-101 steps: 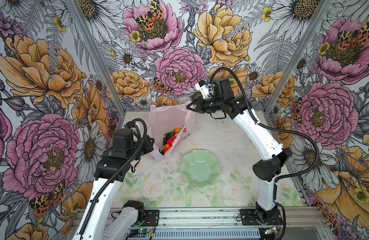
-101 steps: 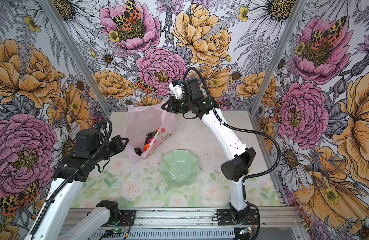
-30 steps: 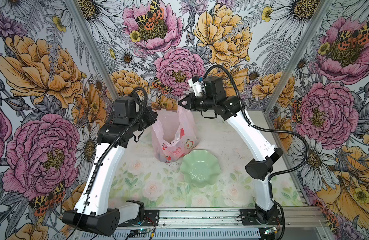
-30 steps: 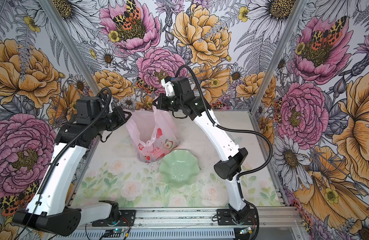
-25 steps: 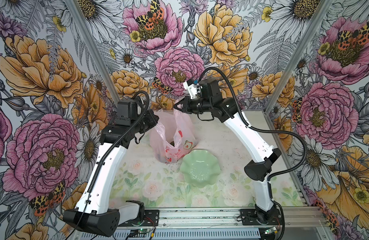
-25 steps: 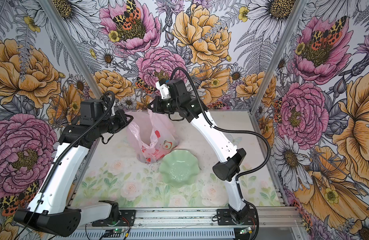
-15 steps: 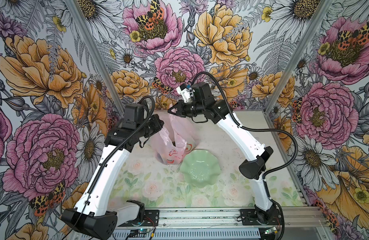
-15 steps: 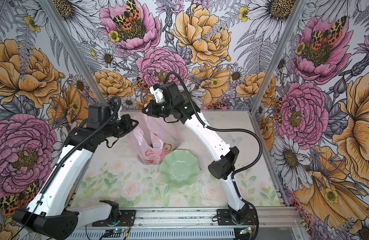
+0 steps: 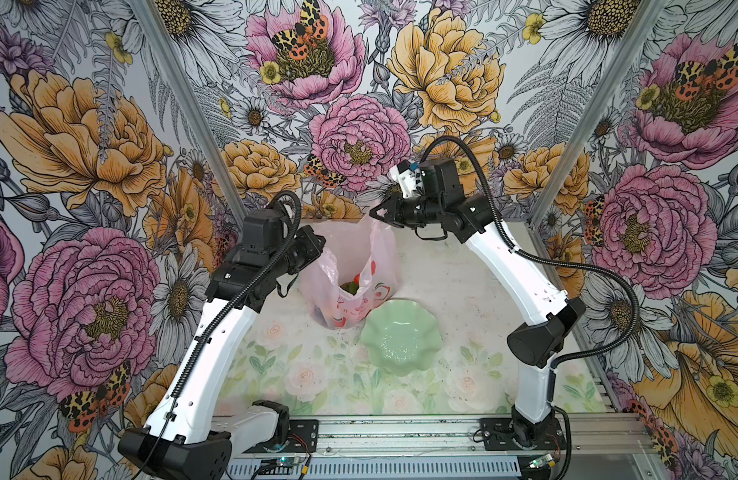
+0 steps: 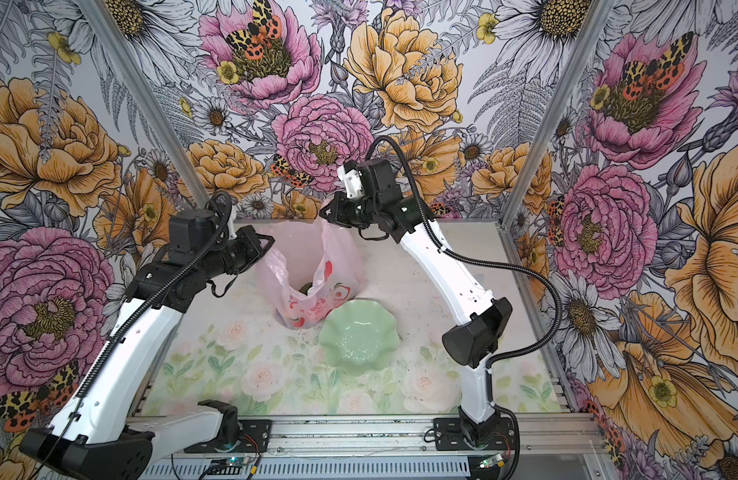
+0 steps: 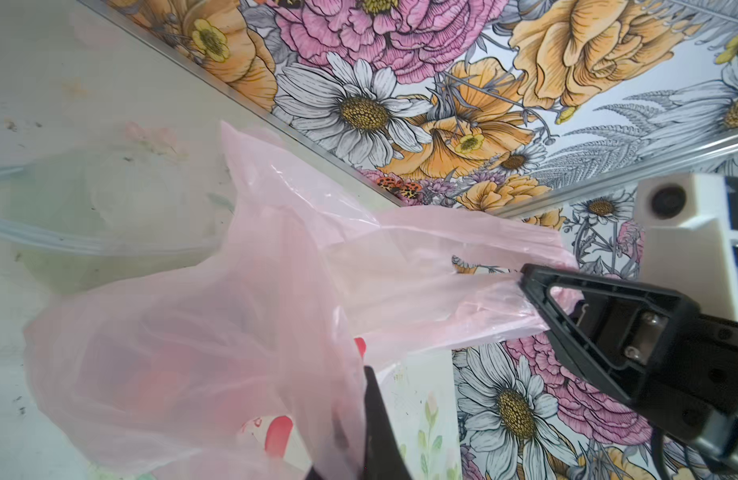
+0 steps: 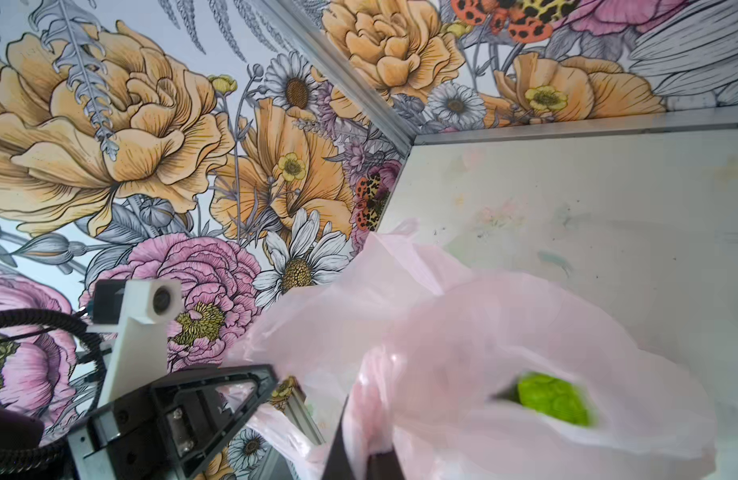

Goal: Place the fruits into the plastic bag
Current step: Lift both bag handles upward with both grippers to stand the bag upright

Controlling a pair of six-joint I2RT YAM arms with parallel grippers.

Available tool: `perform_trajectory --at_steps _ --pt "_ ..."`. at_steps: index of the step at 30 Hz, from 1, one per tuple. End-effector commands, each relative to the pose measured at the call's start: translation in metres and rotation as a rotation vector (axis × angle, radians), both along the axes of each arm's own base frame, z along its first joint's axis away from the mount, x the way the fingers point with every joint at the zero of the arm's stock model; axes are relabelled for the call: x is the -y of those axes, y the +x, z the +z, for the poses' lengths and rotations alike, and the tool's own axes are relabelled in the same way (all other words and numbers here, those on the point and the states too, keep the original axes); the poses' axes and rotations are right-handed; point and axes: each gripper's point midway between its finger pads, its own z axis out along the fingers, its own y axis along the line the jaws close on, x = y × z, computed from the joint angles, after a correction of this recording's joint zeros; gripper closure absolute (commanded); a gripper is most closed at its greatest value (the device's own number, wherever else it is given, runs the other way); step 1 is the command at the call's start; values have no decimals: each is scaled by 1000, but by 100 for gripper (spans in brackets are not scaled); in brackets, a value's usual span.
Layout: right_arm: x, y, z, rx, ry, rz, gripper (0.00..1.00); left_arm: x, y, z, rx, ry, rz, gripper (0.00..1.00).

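Your left gripper (image 9: pixel 320 241) is clamped shut on one handle of the plastic bag (image 9: pixel 381 257). Your right gripper (image 9: pixel 374 214) is pinched tight on the other handle, and the left wrist view shows its black tips squeezing the thin pink film. Both grippers hang above the table (image 9: pixel 462 282), one on each side of the bag, so the handles are drawn apart and the mouth gapes open between them.

The bag's bottom rests on the table toward the back, near the middle, just beside the rim of the pale green dish (image 9: pixel 404 338). The fruits (image 9: pixel 354 286) lie down inside the bag — through the mouth in a top view you can make out something green and something orange-red. In the right wrist view a bumpy green fruit (image 12: pixel 554 403) shows through a gap in the film.
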Motion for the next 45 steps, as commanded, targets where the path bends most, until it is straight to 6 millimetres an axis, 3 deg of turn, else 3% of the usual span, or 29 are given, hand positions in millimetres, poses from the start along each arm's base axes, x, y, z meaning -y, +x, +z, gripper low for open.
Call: perform_trajectory --at_steps 1,3,6,10,15,17,20,28,34,39,45 --pt "-51 -28 1 6 39 133 100 27 5 26 66 -33 -61 100" --pt "-66 -31 6 -1 71 163 100 21 2 40 98 -46 -50 100" --pt "-70 -31 23 20 115 174 100 -9 -1 48 126 -56 17 100" --pt "-52 -17 13 22 74 123 100 -44 -6 16 65 -70 85 100" --pt "-35 -7 -11 -16 21 85 100 -49 -6 -27 -38 -76 95 100" --pt "-28 -3 -3 0 31 69 100 -49 -2 -22 -32 -78 98 100" --pt "-15 6 28 55 79 33 100 -47 7 3 20 -75 92 100" --pt "34 18 112 198 216 -63 100 -25 34 86 167 -112 37 100" --pt "71 13 151 289 250 -125 100 6 42 128 241 -143 -34 100" --pt "94 9 161 324 236 -157 100 28 50 133 244 -150 -80 100" --pt "113 8 136 302 150 -186 100 49 57 116 209 -133 -115 100"
